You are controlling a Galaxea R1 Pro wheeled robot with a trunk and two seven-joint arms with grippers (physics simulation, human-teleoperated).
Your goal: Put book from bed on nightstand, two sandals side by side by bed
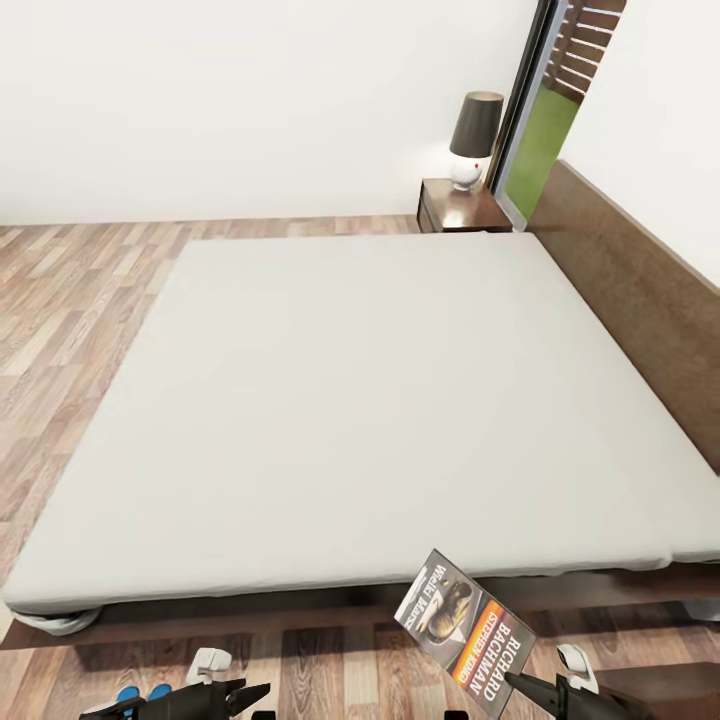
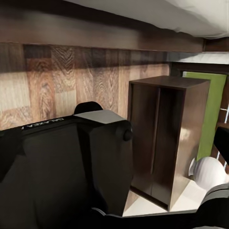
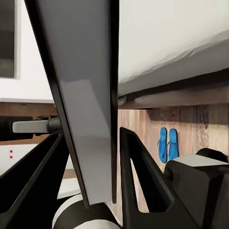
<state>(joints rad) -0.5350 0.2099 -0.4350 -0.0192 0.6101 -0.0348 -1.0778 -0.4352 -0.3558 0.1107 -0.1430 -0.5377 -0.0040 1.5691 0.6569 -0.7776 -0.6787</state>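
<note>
The book [image 1: 465, 620], a dark paperback with an orange band, hangs in the air just off the near edge of the bed [image 1: 380, 400], and my right gripper [image 1: 520, 685] is shut on its lower corner. Seen edge-on in the right wrist view, the book [image 3: 81, 95] is clamped between the two black fingers [image 3: 138, 162]. The two blue sandals [image 3: 167, 143] lie side by side on the floor next to the bed frame; their tips [image 1: 140, 694] show beside my left gripper [image 1: 250, 697], which looks open and empty. A nightstand [image 1: 455, 208] stands at the bed's far corner.
A lamp [image 1: 472, 140] stands on the far nightstand. A second small dark-brown cabinet [image 2: 167, 143] stands close by on my right, with a white rounded lamp base [image 2: 207, 171] against it. The headboard [image 1: 640, 290] runs along the right wall. Wood floor [image 1: 70, 300] lies left of the bed.
</note>
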